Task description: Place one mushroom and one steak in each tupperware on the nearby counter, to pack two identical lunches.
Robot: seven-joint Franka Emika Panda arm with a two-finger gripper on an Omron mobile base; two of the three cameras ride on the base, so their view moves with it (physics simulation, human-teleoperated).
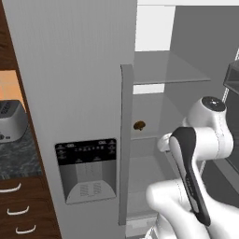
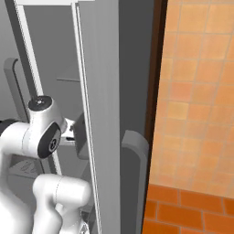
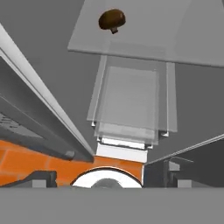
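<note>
At my far left the counter (image 1: 16, 156) carries a silver toaster (image 1: 11, 120). Next comes the closed fridge door (image 1: 74, 93) with its dispenser panel (image 1: 88, 170). Right of it, inside the open fridge, a brown mushroom (image 1: 139, 125) rests on a glass shelf (image 3: 175, 39). My claw, released and wide, grips nothing.

Glossy white arm (image 1: 200, 140) of rounded segments, black band along one link, dark grey round joint caps.
</note>
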